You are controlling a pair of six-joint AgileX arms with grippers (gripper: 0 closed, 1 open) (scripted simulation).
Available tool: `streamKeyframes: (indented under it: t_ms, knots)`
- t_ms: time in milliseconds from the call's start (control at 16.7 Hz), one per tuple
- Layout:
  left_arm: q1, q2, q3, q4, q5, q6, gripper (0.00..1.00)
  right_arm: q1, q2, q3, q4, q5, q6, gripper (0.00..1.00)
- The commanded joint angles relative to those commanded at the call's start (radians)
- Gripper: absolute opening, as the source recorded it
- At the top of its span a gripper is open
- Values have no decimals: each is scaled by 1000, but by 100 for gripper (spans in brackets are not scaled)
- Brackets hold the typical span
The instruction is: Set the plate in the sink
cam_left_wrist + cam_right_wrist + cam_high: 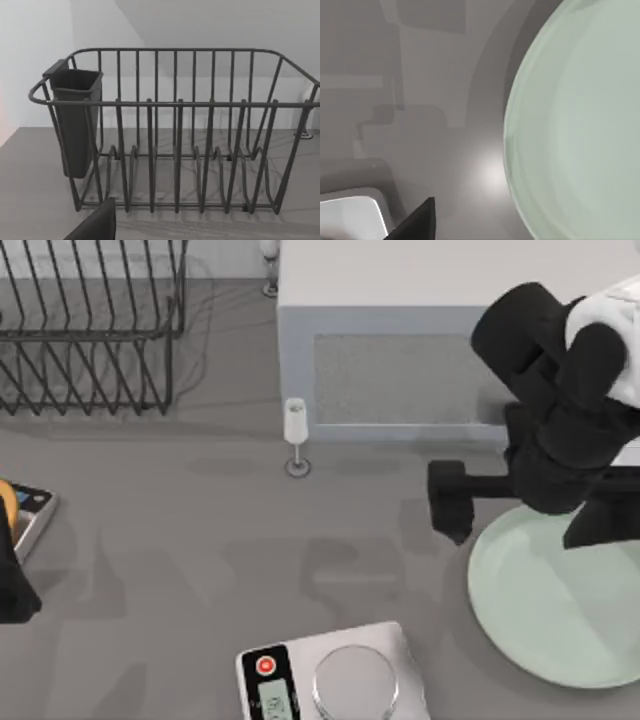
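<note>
The right arm reaches in over the right side of the table, its black bulk hanging above the far rim of the plate (555, 605). The right gripper (452, 502) sticks out leftward from that arm as a dark block just beyond the plate's upper left edge, over bare grey table. Whether its fingers are spread or closed I cannot tell; nothing is seen in their hold. In the right wrist view a single dark fingertip (417, 222) shows low down, apart from the plate's (580, 125) curved rim, with a strip of bare tabletop between them.

The plate lies flat on the table (180, 570), pale mint green, its right part running past the picture's edge. To the left of the fingers the table is open for a good stretch. Nearer the front edge sits a silver scale (335, 680) with its round pan, near the plate's lower left rim but not touching it. Behind the gripper stands the grey microwave (400, 360), its front face close to the arm. A small wine glass (296, 435) stands upright just beside the microwave's left corner, well apart from the fingers.

At the far left a wire dish rack (90, 330) stands, seen in the left wrist view (175, 135) with a dark cutlery cup (75, 120) hung on its end. The left arm sits parked at the table's left edge.
</note>
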Motion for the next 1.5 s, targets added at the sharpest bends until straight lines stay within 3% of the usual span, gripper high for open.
streamKeyframes:
  t_ms: [600,1140,1440,1500]
  knots:
    - [0,0,0,0,0,0,100,32,116,82,-65,0,37,100]
    - [0,0,0,0,0,0,100,35,263,-106,280,2,42,100]
    - [0,0,0,0,0,0,100,40,283,-127,310,1,43,100]
    - [0,0,0,0,0,0,100,40,283,-127,310,1,43,92]
